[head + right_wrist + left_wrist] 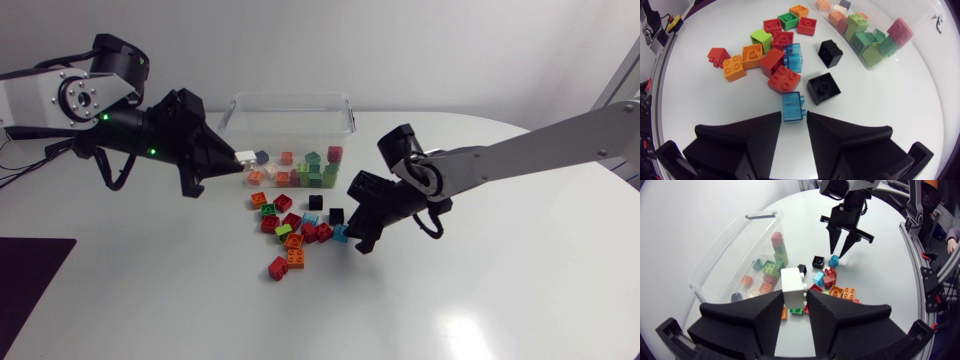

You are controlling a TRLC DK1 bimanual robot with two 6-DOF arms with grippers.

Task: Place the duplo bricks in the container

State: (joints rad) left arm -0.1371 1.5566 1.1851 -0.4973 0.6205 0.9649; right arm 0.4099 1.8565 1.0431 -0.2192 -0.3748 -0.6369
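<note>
Duplo brick (792,281), glossy white, clenched in left end effector (794,299), right end effector (793,116) released

No lettering, number, label or sign can be read on the coloured plastic duplo bricks (294,241), the clear plastic container (290,98) or the white table (480,290).

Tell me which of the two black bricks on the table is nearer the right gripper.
The black brick beside the lone blue brick at the right gripper; the other black brick sits farther ahead, toward the container.
</note>
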